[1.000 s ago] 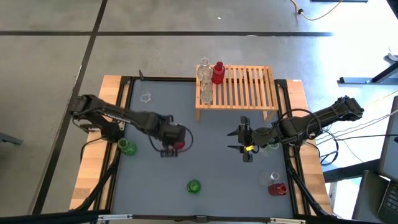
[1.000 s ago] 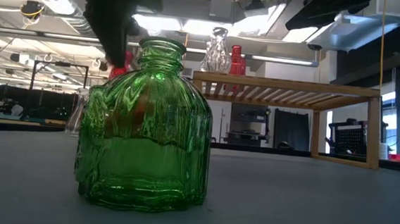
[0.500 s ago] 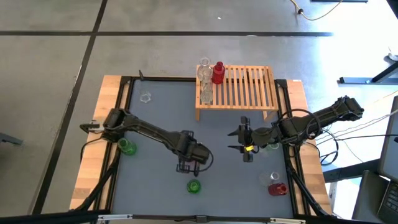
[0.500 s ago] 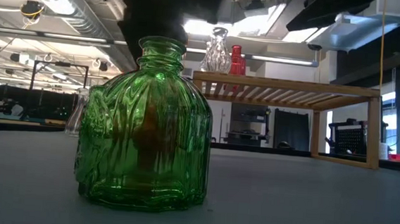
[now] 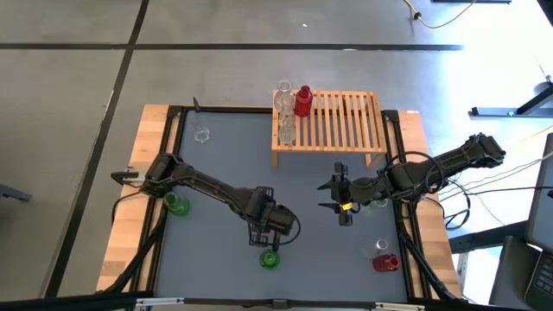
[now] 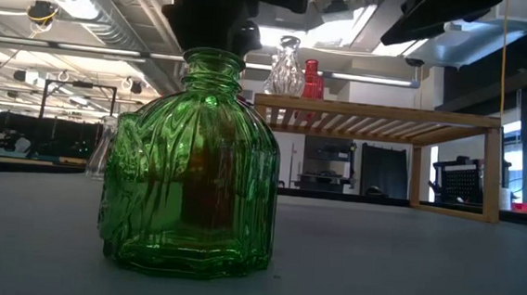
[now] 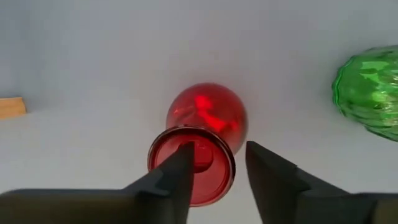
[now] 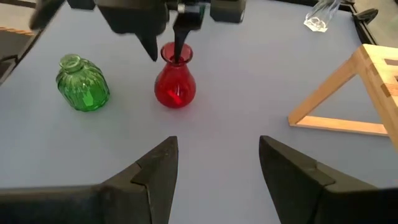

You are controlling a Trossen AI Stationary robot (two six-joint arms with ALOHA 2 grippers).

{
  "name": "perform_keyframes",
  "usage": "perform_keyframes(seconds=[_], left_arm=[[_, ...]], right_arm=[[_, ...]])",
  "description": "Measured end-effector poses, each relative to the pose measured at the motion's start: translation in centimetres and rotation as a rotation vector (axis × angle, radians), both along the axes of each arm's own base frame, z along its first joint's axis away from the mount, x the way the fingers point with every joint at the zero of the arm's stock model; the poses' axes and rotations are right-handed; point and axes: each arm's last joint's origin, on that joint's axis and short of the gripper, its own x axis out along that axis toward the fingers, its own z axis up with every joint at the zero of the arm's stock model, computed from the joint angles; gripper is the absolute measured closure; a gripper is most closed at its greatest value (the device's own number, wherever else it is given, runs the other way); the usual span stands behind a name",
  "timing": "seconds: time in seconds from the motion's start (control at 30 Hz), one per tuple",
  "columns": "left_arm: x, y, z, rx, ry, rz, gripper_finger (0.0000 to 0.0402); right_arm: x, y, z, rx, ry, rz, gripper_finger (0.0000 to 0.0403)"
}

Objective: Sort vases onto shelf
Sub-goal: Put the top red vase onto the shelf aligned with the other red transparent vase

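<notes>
A red vase (image 8: 174, 84) stands upright on the grey table just beyond a green vase (image 8: 82, 84), which fills the low view (image 6: 192, 170). My left gripper (image 8: 165, 50) hangs over the red vase, pointing down and open. One finger (image 7: 183, 163) is in the vase's mouth and the other (image 7: 264, 169) is outside the rim with a gap. In the high view the gripper (image 5: 263, 235) hides this vase. My right gripper (image 5: 341, 206) waits open, right of centre. The shelf (image 5: 341, 121) carries clear vases (image 5: 284, 112) and a red vase (image 5: 303, 101) at its left end. My left gripper comes from above, with one finger inside the red vase's mouth (image 7: 202, 158) and one outside the rim. The outer finger is clear of the rim. I cannot tell whether the inner finger touches it. The vase stands on its base on the table.
Another green vase (image 5: 176, 204) stands near the table's left edge, and a clear one (image 5: 202, 136) lies at the far left. A red vase (image 5: 385, 262) and a clear vase (image 5: 381, 247) sit at the near right. A green vase (image 5: 378, 203) shows by the right arm.
My left gripper has carried the red vase from the left side toward the table's right and near edge, and downward. The vase was lifted clear a second ago. It is now low, just beyond the green vase at the front.
</notes>
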Motion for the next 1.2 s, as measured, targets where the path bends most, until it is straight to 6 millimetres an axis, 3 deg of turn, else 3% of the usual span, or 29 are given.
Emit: perform_keyframes(seconds=[0.2,0.43,0.57,0.7,0.87,0.97,1.2], left_arm=[[-0.4,0.1,0.4,0.012,0.016,-0.017,0.0233],[-1.9,0.2,4.2,0.039,-0.106,0.011,0.0231],[-3.9,-0.5,5.9,0.099,-0.178,0.042,0.0231],[-7.1,-1.3,6.5,0.156,-0.275,0.097,0.0231],[-11.0,-1.2,4.6,0.096,-0.386,0.177,0.0231],[-13.1,-1.0,2.5,0.046,-0.445,0.206,0.0231],[-15.3,-0.2,-3.0,-0.012,-0.576,0.235,0.0231]], right_arm=[[0.0,0.0,0.1,0.007,-0.007,0.006,0.0194],[0.2,0.1,0.3,0.020,-0.037,0.005,0.0194],[0.6,0.3,0.5,0.068,-0.075,-0.019,0.0193],[1.9,0.7,-0.7,0.067,-0.049,-0.015,0.0172],[4.8,1.5,-3.4,0.051,-0.031,-0.019,0.0106],[6.6,1.8,-5.2,0.039,-0.044,-0.016,0.0077],[10.5,2.7,-9.8,0.051,-0.104,0.007,0.0071]])
